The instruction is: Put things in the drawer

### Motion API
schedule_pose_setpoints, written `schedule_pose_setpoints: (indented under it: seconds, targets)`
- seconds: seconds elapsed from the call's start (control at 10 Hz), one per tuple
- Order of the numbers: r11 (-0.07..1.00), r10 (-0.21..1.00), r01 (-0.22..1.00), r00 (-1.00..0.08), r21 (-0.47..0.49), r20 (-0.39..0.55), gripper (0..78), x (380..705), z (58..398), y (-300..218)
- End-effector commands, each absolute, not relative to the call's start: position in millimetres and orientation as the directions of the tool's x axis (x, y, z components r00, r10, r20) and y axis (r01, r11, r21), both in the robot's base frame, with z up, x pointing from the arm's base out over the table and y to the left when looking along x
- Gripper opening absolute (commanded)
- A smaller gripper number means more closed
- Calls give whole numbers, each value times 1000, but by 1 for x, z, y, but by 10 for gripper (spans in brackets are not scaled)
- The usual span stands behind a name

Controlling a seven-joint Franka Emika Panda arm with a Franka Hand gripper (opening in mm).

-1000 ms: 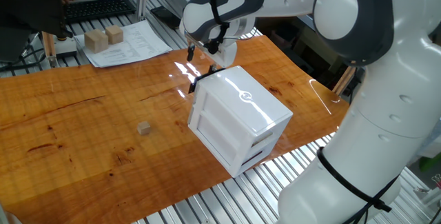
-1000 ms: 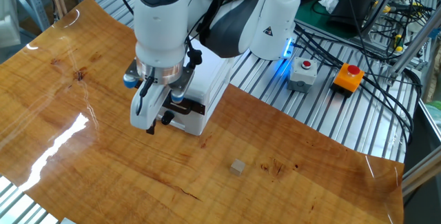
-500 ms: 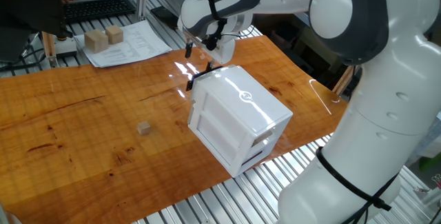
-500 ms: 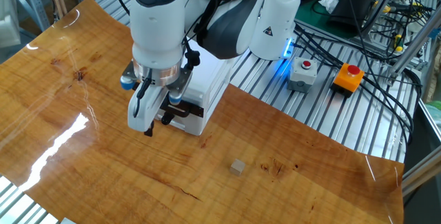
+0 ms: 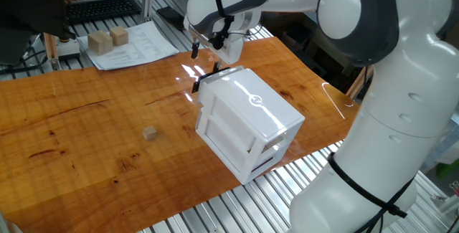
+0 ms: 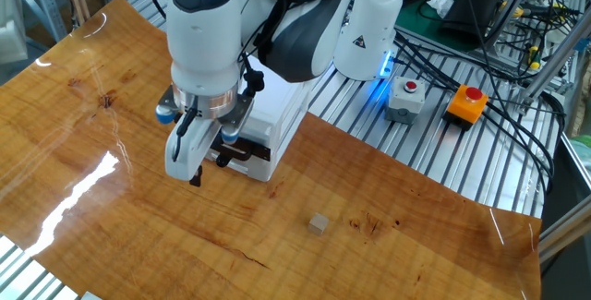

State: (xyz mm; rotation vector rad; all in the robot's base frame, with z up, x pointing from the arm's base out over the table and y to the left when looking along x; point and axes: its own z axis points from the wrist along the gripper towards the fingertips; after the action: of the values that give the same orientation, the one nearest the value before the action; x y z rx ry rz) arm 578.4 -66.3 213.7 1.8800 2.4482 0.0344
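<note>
The small tan cube [image 5: 150, 133] lies alone on the wooden table, well to the left of the white cabinet [image 5: 251, 118]; it also shows as the cube [image 6: 319, 223] in front of the cabinet [image 6: 282, 115]. The drawer's black handle [image 5: 204, 82] sticks out at the cabinet's upper front edge. My gripper [image 5: 206, 57] hangs just by that handle [image 6: 235, 152], fingers pointing down and apart, holding nothing. From the other side my gripper [image 6: 211, 166] covers most of the drawer front. I cannot tell how far the drawer is pulled out.
Two larger pale wooden blocks [image 5: 107, 39] rest on a paper sheet [image 5: 136, 46] at the table's far edge, near a keyboard [image 5: 100, 7]. Button boxes [image 6: 406, 97] and cables lie on the metal frame beyond the table. My arm [image 5: 358, 18] arches over the cabinet.
My gripper has drifted a little away from the cabinet front. The cube and the cabinet have stayed put.
</note>
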Motion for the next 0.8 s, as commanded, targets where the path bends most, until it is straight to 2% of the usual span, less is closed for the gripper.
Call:
schedule_pose_setpoints:
  seconds: [0.1,0.8]
  targets:
    - [245,969,968,-244,50,-38,774,588,213,-67]
    - [232,972,972,-230,47,-50,774,606,213,-68]
